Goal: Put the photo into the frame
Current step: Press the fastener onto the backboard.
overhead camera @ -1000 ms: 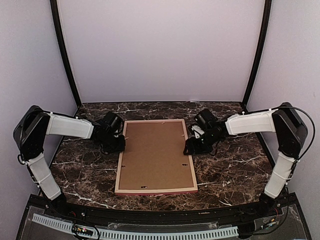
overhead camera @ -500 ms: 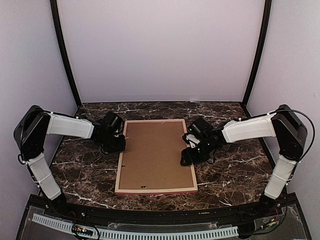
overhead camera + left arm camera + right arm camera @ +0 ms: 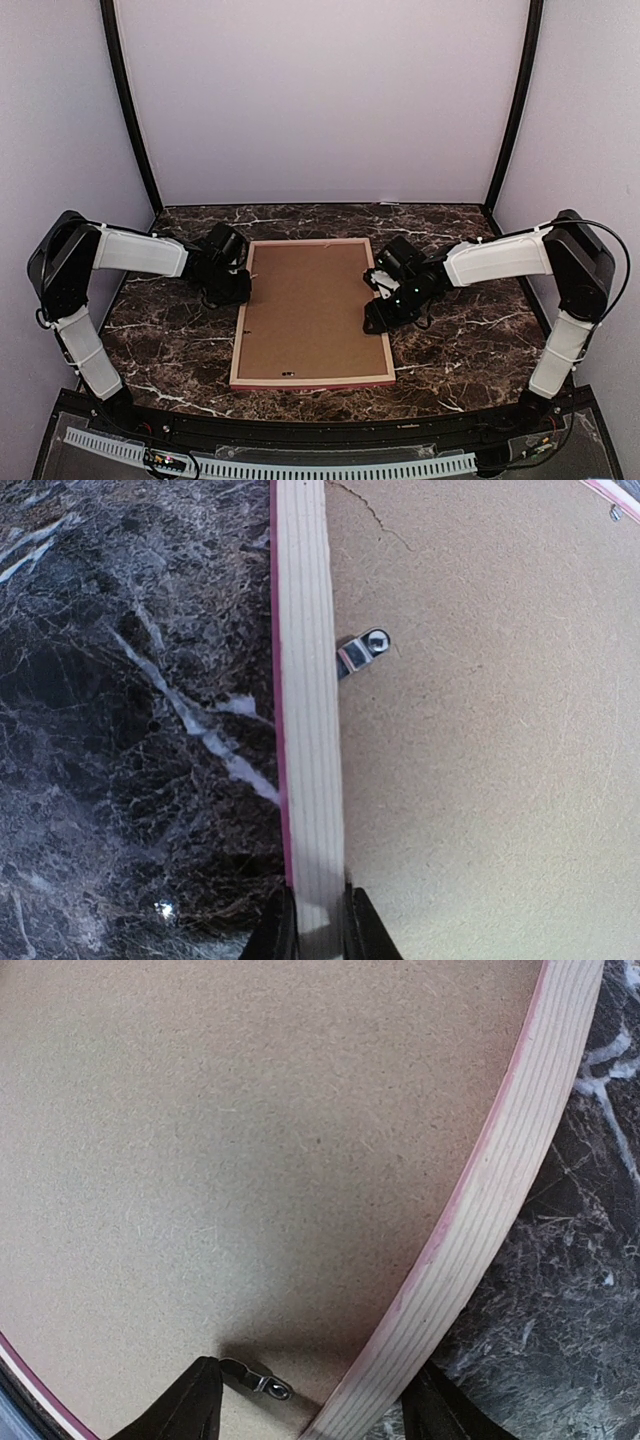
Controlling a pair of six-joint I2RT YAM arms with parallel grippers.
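The frame [image 3: 312, 381], light wood with pink edges, lies face down in the middle of the table. A brown backing board [image 3: 310, 305] fills it. The photo is hidden. My left gripper [image 3: 240, 288] is shut on the frame's left rail [image 3: 305, 680], one finger on each side of it, with a metal turn clip [image 3: 362, 650] just ahead. My right gripper [image 3: 378, 318] is open and straddles the right rail [image 3: 490, 1200]. One of its fingers [image 3: 190, 1400] rests on the backing board beside a metal clip [image 3: 255, 1380]. The other finger [image 3: 435, 1410] is outside the rail over the table.
The dark marble table [image 3: 460, 340] lies bare on both sides of the frame. Grey walls and black corner posts [image 3: 130, 110] close in the back and sides. A black front ledge [image 3: 320, 440] runs along the near edge.
My right gripper has slid along the right rail toward the near end and now sits at a metal clip. The left arm and the frame have not moved.
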